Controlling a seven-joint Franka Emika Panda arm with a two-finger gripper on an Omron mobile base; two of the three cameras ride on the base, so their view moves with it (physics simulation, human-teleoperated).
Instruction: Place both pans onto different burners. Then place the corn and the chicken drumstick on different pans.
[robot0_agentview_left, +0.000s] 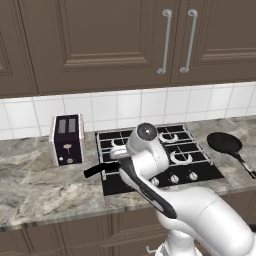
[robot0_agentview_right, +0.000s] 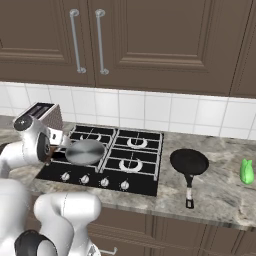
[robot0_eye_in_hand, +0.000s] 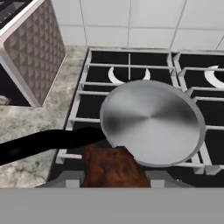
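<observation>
Gripping drumstick (robot0_eye_in_hand: 111, 168) — above silvery pan (robot0_eye_in_hand: 153, 122), hob (robot0_eye_in_hand: 131, 74).

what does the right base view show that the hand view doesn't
Right base view alone: the black pan on the counter right of the hob, a green item near the counter's right end, the hob's knobs and the cabinet handles.

Hand view alone: a brown-orange thing between the gripper's tips, close against the silver pan's near rim, and that pan's black handle reaching out over the counter.

Both: the silver pan over the hob's front left grate, the toaster, the rear burners and the white tiles.
</observation>
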